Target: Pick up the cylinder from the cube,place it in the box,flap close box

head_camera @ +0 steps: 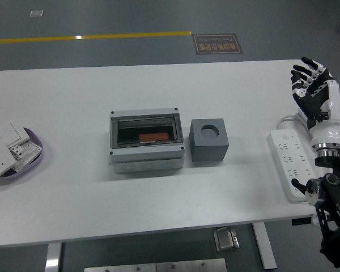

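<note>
Orange cylinder lying inside the box, seen through the clear flap, which is down over it. Long axis running left to right, parallel to the table's near edge; ends too dim behind the flap to tell apart. Resting toward the near right part of the compartment. Grey-white box near the middle of the white table, with a screw at each corner of its frame. No print readable on box or flap.

Just beside the box on its right, not quite touching: dark grey cube, round socket in its top face showing nothing but shadow.

Far right, at the table's edge: right hand raised above the surface, palm turned sideways, five fingers spread apart and clasping nothing. White forearm below it, black joints at the lower right corner. Under the arm, a white power strip lying with its length pointing away from the near edge, cable looped behind it.

Far left: purple tray holding white switch plates, well apart from the box.

On the floor beyond the table: yellow line and a dark plate with red characters, too small to read.
</note>
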Action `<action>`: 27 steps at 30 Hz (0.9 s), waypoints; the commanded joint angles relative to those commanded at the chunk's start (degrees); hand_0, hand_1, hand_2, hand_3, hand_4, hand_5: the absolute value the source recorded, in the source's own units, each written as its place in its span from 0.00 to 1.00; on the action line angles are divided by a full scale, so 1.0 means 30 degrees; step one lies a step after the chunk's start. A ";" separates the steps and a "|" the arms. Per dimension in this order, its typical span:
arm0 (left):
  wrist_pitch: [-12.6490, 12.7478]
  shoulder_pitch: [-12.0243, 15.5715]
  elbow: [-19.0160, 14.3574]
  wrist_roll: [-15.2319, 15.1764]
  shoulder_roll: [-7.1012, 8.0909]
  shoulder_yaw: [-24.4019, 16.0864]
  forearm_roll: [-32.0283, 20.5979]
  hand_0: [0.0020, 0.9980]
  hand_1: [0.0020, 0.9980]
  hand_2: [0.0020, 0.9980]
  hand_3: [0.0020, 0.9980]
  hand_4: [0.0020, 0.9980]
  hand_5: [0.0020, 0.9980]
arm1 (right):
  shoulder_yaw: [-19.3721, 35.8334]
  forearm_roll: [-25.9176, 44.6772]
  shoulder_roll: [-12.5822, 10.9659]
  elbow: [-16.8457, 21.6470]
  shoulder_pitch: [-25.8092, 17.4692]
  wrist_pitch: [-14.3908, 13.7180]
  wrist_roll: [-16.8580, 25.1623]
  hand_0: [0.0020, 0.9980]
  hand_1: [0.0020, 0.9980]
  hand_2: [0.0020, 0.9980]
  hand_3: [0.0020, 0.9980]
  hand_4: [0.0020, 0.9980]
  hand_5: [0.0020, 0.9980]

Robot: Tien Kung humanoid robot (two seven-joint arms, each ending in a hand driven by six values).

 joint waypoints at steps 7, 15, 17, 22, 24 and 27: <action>0.0034 0.0009 0.0000 0.0031 -0.0009 -0.0025 -0.0074 0.60 0.58 0.56 0.60 0.67 0.27 | 0.0010 -0.0098 0.0143 -0.0062 0.0219 -0.0029 -0.0043 0.58 0.65 0.65 0.69 0.59 0.13; 0.0043 -0.0044 0.0000 0.0063 0.0079 -0.0192 -0.0051 0.60 0.58 0.56 0.60 0.67 0.27 | -0.0415 -0.0190 0.0181 -0.0444 0.0619 0.0027 -0.0147 0.55 0.64 0.64 0.69 0.60 0.12; 0.0043 -0.0068 0.0000 0.0060 0.0062 -0.0203 -0.0070 0.60 0.58 0.56 0.60 0.67 0.27 | -0.0466 -0.0190 0.0200 -0.0501 0.0669 0.0046 -0.0163 0.55 0.64 0.64 0.69 0.60 0.12; 0.0070 -0.0089 0.0000 0.0057 0.0034 -0.0212 -0.0213 0.60 0.58 0.56 0.60 0.67 0.27 | -0.0431 -0.0113 0.0333 -0.0630 0.0555 0.0076 -0.0181 0.57 0.64 0.64 0.69 0.60 0.12; 0.0078 -0.0073 0.0000 0.0091 0.0009 -0.0217 -0.0235 0.60 0.58 0.56 0.60 0.67 0.27 | -0.0415 -0.0099 0.0347 -0.0664 0.0518 0.0083 -0.0196 0.57 0.64 0.64 0.69 0.60 0.12; 0.0084 -0.0054 0.0000 0.0106 -0.0047 -0.0204 -0.0281 0.60 0.58 0.56 0.60 0.67 0.27 | -0.0307 -0.0066 0.0339 -0.0709 0.0459 0.0081 -0.0188 0.58 0.64 0.64 0.69 0.60 0.12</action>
